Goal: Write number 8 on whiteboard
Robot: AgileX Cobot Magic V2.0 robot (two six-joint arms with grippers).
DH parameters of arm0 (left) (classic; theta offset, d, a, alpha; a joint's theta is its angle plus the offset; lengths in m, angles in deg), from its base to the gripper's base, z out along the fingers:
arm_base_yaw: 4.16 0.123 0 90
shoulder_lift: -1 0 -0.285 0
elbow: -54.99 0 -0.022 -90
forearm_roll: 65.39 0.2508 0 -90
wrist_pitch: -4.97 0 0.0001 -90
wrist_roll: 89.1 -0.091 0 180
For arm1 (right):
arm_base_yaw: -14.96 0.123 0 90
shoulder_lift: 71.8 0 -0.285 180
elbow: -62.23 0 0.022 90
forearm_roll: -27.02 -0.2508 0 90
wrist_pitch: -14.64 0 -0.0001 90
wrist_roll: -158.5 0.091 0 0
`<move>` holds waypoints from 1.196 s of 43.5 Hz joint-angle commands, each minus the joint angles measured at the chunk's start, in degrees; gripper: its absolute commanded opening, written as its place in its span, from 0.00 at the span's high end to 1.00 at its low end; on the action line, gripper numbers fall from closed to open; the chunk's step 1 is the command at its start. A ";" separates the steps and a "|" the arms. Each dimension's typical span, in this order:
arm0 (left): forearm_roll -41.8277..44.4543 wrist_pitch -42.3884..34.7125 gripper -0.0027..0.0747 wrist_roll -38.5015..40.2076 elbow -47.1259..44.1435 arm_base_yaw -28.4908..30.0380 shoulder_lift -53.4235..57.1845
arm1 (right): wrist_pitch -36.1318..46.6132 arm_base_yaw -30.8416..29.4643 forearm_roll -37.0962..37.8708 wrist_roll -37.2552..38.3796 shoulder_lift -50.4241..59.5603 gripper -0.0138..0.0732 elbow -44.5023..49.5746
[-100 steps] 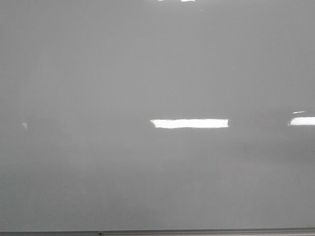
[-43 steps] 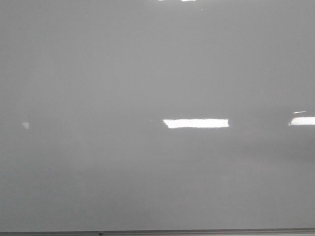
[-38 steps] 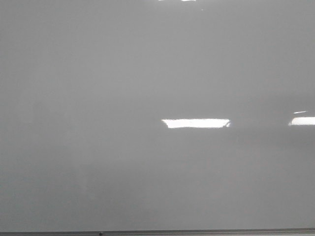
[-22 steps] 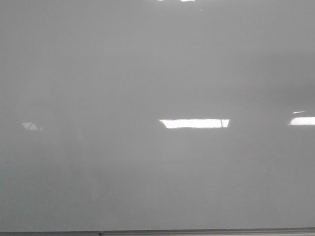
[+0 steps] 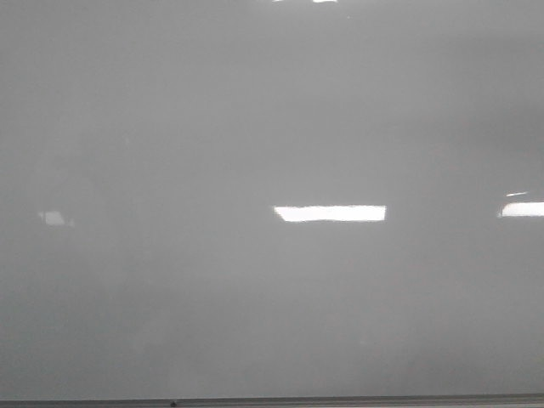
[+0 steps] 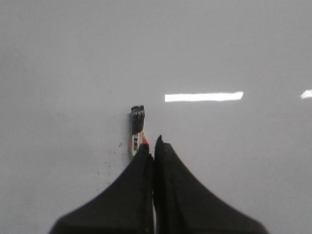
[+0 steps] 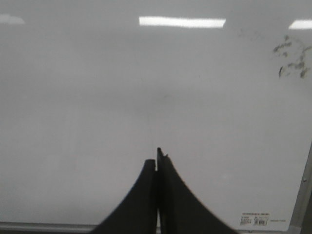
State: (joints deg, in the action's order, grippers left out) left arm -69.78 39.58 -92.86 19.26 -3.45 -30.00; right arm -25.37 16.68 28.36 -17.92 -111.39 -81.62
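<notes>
You are looking at a glossy pale grey whiteboard (image 5: 255,127) that fills the front view, with a thin grey frame edge along the bottom and bright strips of reflected light. No number 8 is visible on it in any view, so the figure is not yet drawn.

In the left wrist view, your left claw (image 6: 154,146) is clenched shut with nothing in it, in front of a marker (image 6: 137,130). The marker's dark end and a white and red label show beyond the fingertips, with the board behind it. A few tiny dark specks sit on the board just beside the marker. Whether the tip is touching the board cannot be told.

In the right wrist view, your right claw (image 7: 157,158) is clenched shut with nothing in it, facing a bare stretch of board. Some dark smudges (image 7: 291,61) lie toward one corner of that view, and a small printed sticker (image 7: 255,219) sits near the frame.

The step in hand looks like reaching for the marker to pick it up. Next you would need to open the left claw and grasp the marker, then trace two joined loops.
</notes>
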 commanded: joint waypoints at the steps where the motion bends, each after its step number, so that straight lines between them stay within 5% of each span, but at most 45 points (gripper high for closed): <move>1: -0.49 -2.97 0.99 0.58 0.64 -0.17 -2.20 | 2.68 -0.18 0.40 -0.16 -2.84 0.97 -1.93; 19: -0.49 -2.94 0.99 0.58 -3.81 -0.17 -4.51 | 2.38 -0.18 0.40 -1.48 -9.33 0.96 -1.88; 23: -0.49 -1.93 0.97 0.58 -4.20 -0.17 -4.51 | 2.05 -0.18 0.40 -1.98 -10.00 0.86 -1.88; 27: -0.49 -1.16 0.83 0.58 -4.20 -0.17 -4.51 | 1.60 -0.18 0.40 -2.48 -10.00 0.63 -1.88; 34: -0.25 -1.12 0.40 0.58 -4.10 -0.17 -5.13 | 1.61 -0.18 0.40 -2.50 -10.00 0.23 -1.88; 37: -0.15 -0.60 0.31 0.58 -3.41 -0.17 -6.77 | 1.50 -0.18 0.40 -2.50 -10.00 0.19 -1.88; 52: 4.39 0.02 0.31 0.58 1.99 0.20 -22.65 | -0.20 -0.18 0.40 -2.50 -10.00 0.21 -1.88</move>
State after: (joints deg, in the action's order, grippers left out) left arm -66.39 43.73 -92.86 17.90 -3.45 -48.86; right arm -28.05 16.68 28.36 -19.77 -121.31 -81.62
